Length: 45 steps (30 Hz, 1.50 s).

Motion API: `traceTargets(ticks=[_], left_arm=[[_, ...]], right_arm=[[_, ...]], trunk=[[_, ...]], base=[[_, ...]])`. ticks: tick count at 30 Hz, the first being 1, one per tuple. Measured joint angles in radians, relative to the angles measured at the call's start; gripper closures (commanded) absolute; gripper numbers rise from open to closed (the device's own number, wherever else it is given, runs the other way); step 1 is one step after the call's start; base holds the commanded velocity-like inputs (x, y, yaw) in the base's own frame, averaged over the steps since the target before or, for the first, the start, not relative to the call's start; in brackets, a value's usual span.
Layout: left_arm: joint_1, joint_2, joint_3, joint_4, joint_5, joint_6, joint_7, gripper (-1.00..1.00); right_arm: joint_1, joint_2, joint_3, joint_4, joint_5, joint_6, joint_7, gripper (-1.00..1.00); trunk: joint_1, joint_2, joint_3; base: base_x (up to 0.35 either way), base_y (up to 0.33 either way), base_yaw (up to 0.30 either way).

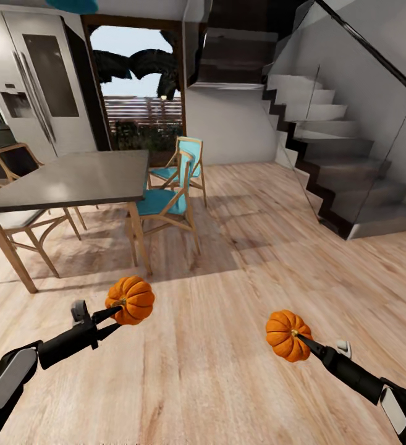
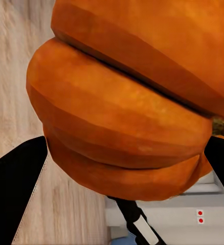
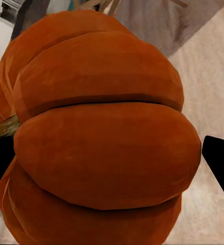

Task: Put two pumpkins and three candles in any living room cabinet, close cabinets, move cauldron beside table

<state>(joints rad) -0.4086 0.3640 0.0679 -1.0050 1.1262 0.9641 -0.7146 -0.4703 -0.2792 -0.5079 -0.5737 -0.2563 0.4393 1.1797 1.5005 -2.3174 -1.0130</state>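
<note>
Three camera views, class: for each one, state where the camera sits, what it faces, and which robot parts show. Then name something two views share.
Head view: on the robot's head, looking forward and down over wooden floor toward a dining table and stairs; both arms show, left pincer and right pincer each holding a pumpkin.
Left wrist view: near the left pincer, facing its pumpkin close up; dark fingers flank it.
Right wrist view: near the right pincer, facing its pumpkin; a dark finger shows.
Shared: the left pumpkin in head and left wrist views.

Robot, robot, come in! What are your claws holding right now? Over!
Left claw shut on a pumpkin. Right claw shut on the other pumpkin. Bare wood floor ahead; table and chairs at left.
</note>
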Motion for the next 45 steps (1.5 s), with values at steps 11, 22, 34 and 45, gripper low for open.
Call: traceTargets(ticks=[11, 22, 34, 45], left_arm=[[0.000, 0.000, 0.002, 0.000, 0.000, 0.000, 0.000, 1.00], [0.000, 0.000, 0.002, 0.001, 0.000, -0.001, 0.001, 1.00], [0.000, 0.000, 0.001, 0.001, 0.000, -0.001, 0.001, 1.00], [0.000, 0.000, 0.001, 0.002, 0.002, 0.000, 0.000, 1.00]], right_arm=[[0.000, 0.000, 0.002, -0.002, 0.001, -0.002, 0.000, 1.00], [0.000, 0.000, 0.004, -0.003, 0.001, -0.003, 0.001, 1.00], [0.000, -0.002, 0.000, -0.003, -0.001, -0.005, 0.005, 1.00], [0.000, -0.004, 0.000, -0.003, -0.004, -0.004, 0.005, 1.00]], trunk=[[0.000, 0.000, -0.005], [0.000, 0.000, -0.009], [0.000, 0.000, -0.009], [0.000, 0.000, -0.009]], base=[[0.000, 0.293, 0.270], [0.000, 0.293, 0.203], [0.000, 0.293, 0.005], [0.000, 0.259, 0.000]])
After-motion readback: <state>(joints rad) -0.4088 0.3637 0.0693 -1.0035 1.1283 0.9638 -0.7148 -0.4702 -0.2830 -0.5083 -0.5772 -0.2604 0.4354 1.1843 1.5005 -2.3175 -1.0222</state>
